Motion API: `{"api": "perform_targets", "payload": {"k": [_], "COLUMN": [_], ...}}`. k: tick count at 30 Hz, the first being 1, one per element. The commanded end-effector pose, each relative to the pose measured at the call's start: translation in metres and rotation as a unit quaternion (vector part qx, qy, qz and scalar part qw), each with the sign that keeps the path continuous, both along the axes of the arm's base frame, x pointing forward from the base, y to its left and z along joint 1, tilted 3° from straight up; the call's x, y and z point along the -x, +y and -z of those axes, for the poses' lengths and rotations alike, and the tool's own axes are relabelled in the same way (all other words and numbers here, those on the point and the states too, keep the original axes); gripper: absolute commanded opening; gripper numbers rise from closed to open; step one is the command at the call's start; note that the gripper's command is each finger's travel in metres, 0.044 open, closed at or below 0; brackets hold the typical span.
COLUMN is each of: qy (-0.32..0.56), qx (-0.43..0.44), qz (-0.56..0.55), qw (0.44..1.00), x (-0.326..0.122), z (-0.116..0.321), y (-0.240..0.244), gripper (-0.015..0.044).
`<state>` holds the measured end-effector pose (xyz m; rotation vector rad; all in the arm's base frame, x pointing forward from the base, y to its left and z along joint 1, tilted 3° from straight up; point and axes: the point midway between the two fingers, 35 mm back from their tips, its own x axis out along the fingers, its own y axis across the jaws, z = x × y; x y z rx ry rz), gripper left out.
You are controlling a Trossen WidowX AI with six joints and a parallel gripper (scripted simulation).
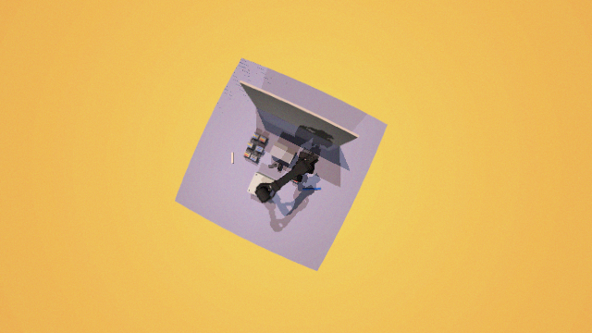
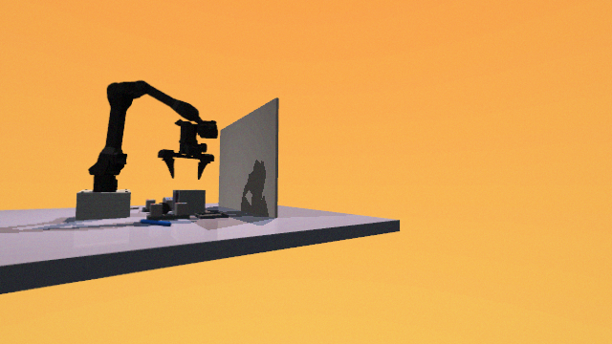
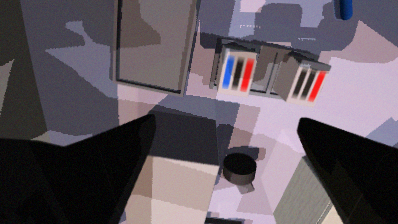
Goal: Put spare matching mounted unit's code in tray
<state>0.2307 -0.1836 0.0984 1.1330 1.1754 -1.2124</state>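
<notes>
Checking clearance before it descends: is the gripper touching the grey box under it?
Apart. The exterior view shows open background between the gripper fingertips and the grey box top.

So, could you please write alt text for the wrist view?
The open, empty tool hangs over the table, its dark fingers at the lower corners. Beyond sit two striped blocks, blue-black-red and black-black-red, beside a flat grey tray.

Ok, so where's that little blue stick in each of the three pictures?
Top: the blue stick lies on the table, just right of the arm's middle.
Exterior: it lies low at the near edge of the clutter, left of centre.
Wrist: only its end shows, in the top right corner.
Shared landmark: the open gripper, which appears in all three views.
</notes>
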Motion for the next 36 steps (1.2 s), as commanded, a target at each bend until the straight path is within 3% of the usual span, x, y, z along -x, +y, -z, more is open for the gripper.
{"api": "perform_targets", "payload": {"k": [1,7,13,36], "qy": [-0.011,-0.011,-0.01,-0.01], "qx": [0.003,0.003,0.004,0.004], "qz": [0.072,0.072,0.072,0.072], "qw": [0.997,0.997,0.997,0.997], "x": [0.014,0.014,0.017,0.018], "z": [0.005,0.005,0.043,0.065], "y": [-0.006,-0.006,-0.016,-0.016], "gripper": [0.044,0.044,0.03,0.03]}}
